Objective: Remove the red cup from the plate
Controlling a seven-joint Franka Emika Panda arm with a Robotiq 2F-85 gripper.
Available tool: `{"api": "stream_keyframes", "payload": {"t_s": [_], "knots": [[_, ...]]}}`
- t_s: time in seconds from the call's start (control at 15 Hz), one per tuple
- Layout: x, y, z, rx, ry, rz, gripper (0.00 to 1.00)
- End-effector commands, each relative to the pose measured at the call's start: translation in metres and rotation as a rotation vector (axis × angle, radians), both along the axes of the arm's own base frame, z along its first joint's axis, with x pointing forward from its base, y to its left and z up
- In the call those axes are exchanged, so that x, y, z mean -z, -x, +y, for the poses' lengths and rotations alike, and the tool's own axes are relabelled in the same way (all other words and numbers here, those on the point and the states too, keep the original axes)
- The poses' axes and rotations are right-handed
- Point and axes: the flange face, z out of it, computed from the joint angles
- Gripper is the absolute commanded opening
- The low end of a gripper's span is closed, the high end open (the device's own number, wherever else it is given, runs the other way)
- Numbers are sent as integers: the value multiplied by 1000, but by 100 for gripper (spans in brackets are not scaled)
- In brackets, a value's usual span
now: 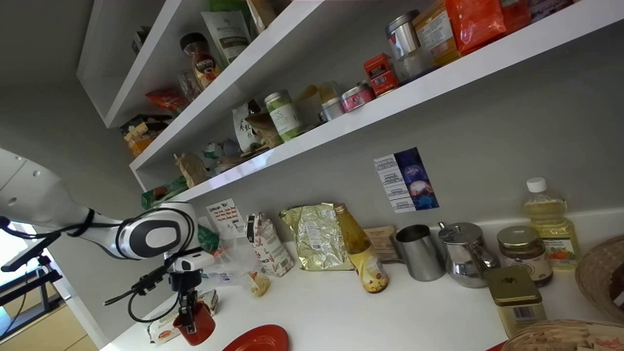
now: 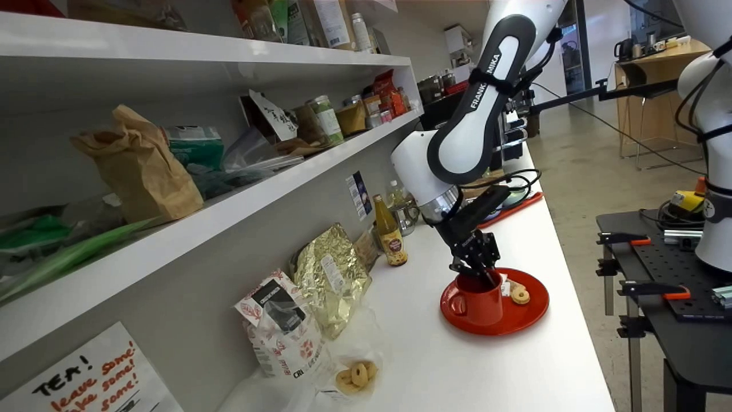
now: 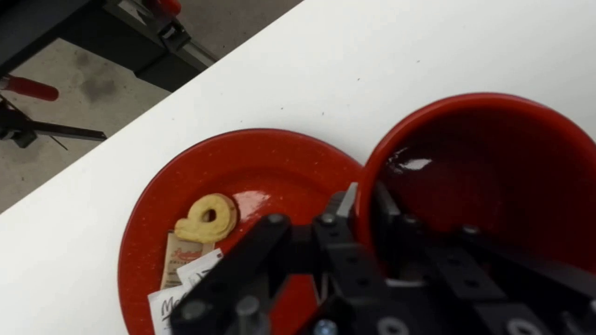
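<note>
The sheet (image 2: 94, 377) reads "TEA!", the arm (image 2: 466, 137) "FRANK…MIKA", the jar (image 1: 201, 61) "NESCAFE".

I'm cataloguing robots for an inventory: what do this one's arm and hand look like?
The Franka Emika Panda arm is white and rounded, with dark grey oval trim, dark lettering partly hidden by a black strap, black cables, and a silvery wrist ring. Its Robotiq hand is black and jointed, with grey fingertips.
</note>
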Motion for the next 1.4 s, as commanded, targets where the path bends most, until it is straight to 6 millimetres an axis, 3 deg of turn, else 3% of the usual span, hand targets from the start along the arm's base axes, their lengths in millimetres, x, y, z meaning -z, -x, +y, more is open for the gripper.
{"api": "stream_keyframes", "payload": {"t_s": [0.0,0.27,0.53,1.33], "knots": [[-12,2,39,-29,-1,-51,2],[-9,1,70,15,-35,-102,2],[6,3,84,-6,-26,-94,2],[52,-10,93,-5,-15,-19,2]]}}
